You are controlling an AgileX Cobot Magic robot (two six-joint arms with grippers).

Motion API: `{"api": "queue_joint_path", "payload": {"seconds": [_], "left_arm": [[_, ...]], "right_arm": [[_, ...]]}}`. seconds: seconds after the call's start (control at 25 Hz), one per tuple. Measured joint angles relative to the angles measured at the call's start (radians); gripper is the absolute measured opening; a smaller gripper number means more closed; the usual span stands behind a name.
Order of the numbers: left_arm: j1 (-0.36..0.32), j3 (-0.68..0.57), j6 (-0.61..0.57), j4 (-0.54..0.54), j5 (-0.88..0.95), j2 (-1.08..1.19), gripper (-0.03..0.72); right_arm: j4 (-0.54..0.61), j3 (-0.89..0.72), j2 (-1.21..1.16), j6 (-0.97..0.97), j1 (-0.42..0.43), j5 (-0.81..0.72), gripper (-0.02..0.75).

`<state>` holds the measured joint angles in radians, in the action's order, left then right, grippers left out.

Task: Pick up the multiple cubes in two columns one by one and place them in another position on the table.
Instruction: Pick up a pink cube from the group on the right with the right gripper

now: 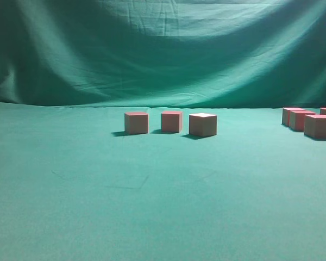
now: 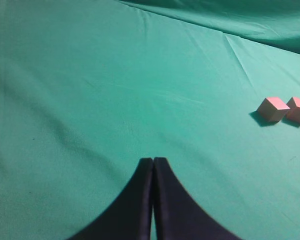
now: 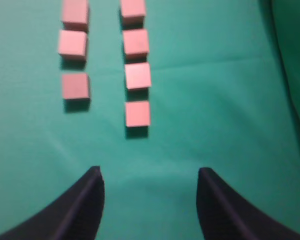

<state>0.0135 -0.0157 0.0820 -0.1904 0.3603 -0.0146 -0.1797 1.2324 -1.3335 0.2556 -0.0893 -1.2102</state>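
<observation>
Three cubes stand in a row mid-table in the exterior view: (image 1: pixel 136 122), (image 1: pixel 171 121), (image 1: pixel 202 124). More cubes (image 1: pixel 312 122) cluster at the right edge. The right wrist view shows these as two columns, three cubes on the left (image 3: pixel 75 86) and several on the right (image 3: pixel 137 114). My right gripper (image 3: pixel 149 179) is open and empty, above the green table (image 3: pixel 215 130), short of the nearest cube. My left gripper (image 2: pixel 153 161) is shut and empty over bare cloth; two cubes (image 2: pixel 273 109), (image 2: pixel 298 109) lie far to its right. Neither gripper shows in the exterior view.
A draped green cloth backdrop (image 1: pixel 163 49) hangs behind the table. A dark fold of it (image 3: pixel 292 60) runs along the right side of the right wrist view.
</observation>
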Motion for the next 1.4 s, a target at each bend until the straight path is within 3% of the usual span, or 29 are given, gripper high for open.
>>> {"api": "queue_joint_path", "payload": {"seconds": [0.16, 0.36, 0.6, 0.64, 0.72, 0.76, 1.4], "left_arm": [[0.0, 0.0, 0.0, 0.0, 0.0, 0.0, 0.0], [0.0, 0.0, 0.0, 0.0, 0.0, 0.0, 0.0], [0.0, 0.0, 0.0, 0.0, 0.0, 0.0, 0.0], [0.0, 0.0, 0.0, 0.0, 0.0, 0.0, 0.0], [0.0, 0.0, 0.0, 0.0, 0.0, 0.0, 0.0], [0.0, 0.0, 0.0, 0.0, 0.0, 0.0, 0.0], [0.0, 0.0, 0.0, 0.0, 0.0, 0.0, 0.0]], "right_arm": [[0.054, -0.213, 0.02, 0.004, 0.082, 0.129, 0.379], [0.148, -0.372, -0.006, -0.059, 0.089, 0.285, 0.379], [0.195, -0.381, -0.068, -0.164, 0.091, 0.424, 0.379], [0.198, -0.381, -0.08, -0.18, 0.091, 0.447, 0.426], [0.198, -0.381, -0.102, -0.205, 0.091, 0.5, 0.432], [0.198, -0.381, -0.113, -0.212, 0.091, 0.52, 0.487], [0.198, -0.296, -0.373, -0.217, 0.091, 0.655, 0.487]]}}
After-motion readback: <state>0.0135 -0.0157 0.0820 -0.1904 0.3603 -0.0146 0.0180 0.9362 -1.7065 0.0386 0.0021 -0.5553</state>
